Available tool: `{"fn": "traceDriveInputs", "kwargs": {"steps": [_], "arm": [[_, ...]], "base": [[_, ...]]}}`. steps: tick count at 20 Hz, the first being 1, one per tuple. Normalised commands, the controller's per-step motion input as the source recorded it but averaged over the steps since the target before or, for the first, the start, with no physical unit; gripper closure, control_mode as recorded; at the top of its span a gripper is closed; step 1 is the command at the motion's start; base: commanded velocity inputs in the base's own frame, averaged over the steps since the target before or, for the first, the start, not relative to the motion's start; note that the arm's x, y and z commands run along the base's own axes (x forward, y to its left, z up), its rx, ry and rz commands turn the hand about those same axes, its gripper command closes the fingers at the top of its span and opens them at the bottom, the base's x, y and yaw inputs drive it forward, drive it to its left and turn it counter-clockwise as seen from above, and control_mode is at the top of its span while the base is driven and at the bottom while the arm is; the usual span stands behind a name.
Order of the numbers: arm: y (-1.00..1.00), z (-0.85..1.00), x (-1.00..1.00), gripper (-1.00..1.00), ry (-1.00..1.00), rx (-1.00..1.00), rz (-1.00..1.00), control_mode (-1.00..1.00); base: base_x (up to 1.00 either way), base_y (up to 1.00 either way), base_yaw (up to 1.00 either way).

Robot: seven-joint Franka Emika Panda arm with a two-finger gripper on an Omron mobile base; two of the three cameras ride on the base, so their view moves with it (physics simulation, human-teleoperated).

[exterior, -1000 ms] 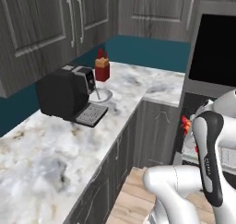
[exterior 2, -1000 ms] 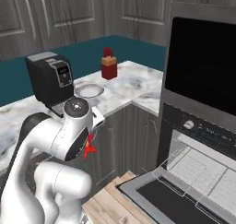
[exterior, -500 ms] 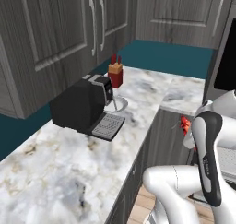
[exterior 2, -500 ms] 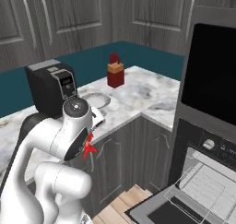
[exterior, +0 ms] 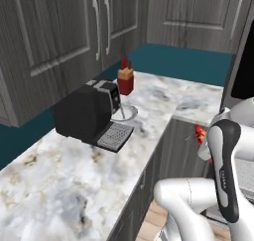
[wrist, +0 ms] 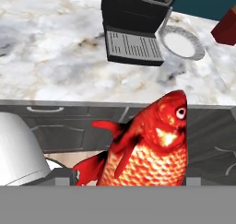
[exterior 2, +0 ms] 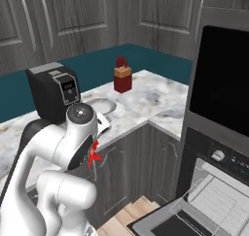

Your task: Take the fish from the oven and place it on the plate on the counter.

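The red-orange fish (wrist: 150, 149) hangs head-up right in front of the hand camera, with my gripper (wrist: 138, 177) shut on it. From the base it shows as a small red shape (exterior: 200, 133) (exterior 2: 93, 155) at the hand, held in front of the lower cabinets, below the counter (exterior: 74, 185) edge. The pale round plate (wrist: 182, 43) (exterior: 130, 112) (exterior 2: 99, 105) lies on the marble counter (wrist: 55, 48) beside the coffee machine's drip tray. The oven (exterior 2: 219, 177) stands at the right with its door (exterior 2: 185, 215) folded down.
A black coffee machine (exterior: 87, 116) (exterior 2: 51, 92) (wrist: 136, 6) stands on the counter next to the plate. A red box of sticks (exterior: 125, 79) (exterior 2: 122, 77) sits behind it near the teal wall. Grey wall cabinets (exterior: 59, 31) hang above.
The whole picture has shifted: the base has driven toward the counter, so the oven slid off to the right and the coffee machine came nearer. The fish stays in the gripper.
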Motion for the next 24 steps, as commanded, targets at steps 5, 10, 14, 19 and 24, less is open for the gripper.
{"fn": "traceDriveInputs", "kwargs": {"steps": [5, 10, 14, 19, 24], "arm": [[0.0, 0.0, 0.0, 1.0, 0.0, 0.0, 0.0, 1.0], [0.0, 0.0, 0.0, 1.0, 0.0, 0.0, 0.0, 1.0], [0.0, 0.0, 0.0, 1.0, 0.0, 0.0, 0.0, 1.0], [0.0, 0.0, 0.0, 1.0, 0.0, 0.0, 0.0, 1.0], [0.0, 0.0, 0.0, 1.0, 0.0, 0.0, 0.0, 1.0]], "base": [[0.71, -0.51, 0.19], [0.66, -0.26, 0.14], [0.54, -0.01, 0.06], [0.43, -0.04, 0.03], [0.25, -0.08, 0.01]]}}
